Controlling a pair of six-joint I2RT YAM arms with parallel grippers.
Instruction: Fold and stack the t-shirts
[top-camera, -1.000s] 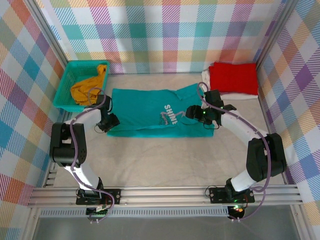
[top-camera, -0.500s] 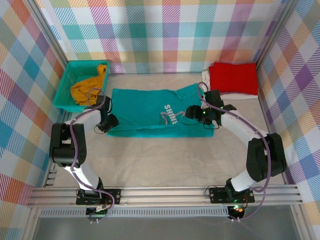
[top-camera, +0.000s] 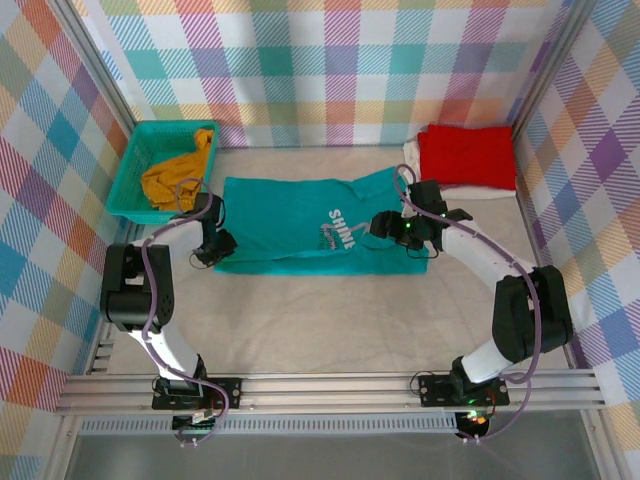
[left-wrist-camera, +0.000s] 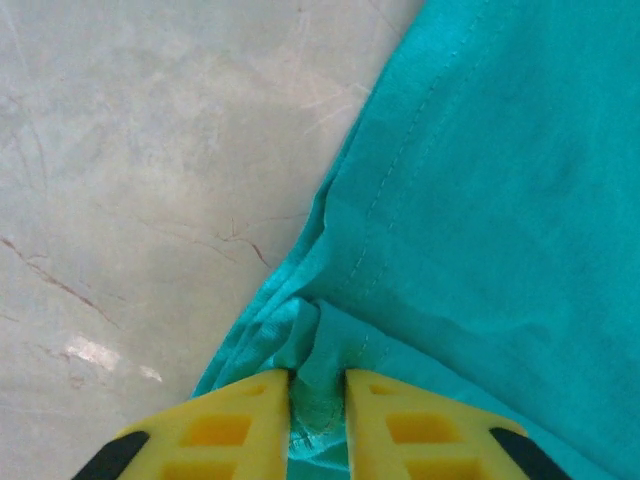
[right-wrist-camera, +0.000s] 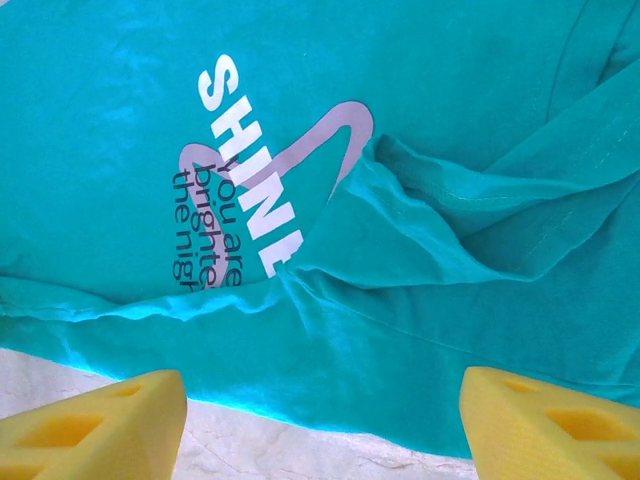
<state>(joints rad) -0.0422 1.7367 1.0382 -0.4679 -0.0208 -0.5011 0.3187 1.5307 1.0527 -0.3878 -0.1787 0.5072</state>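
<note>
Counter with 1 teal t-shirt laid across its middle.
I see my left end effector clamped on the shirt's bunched left edge; my right end effector hangs spread wide over the SHINE print.

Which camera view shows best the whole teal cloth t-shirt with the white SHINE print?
Top external: the teal cloth t-shirt lies there entire. Left wrist gives a bunched edge clamped in the left pincer; right wrist gives the print close.
</note>
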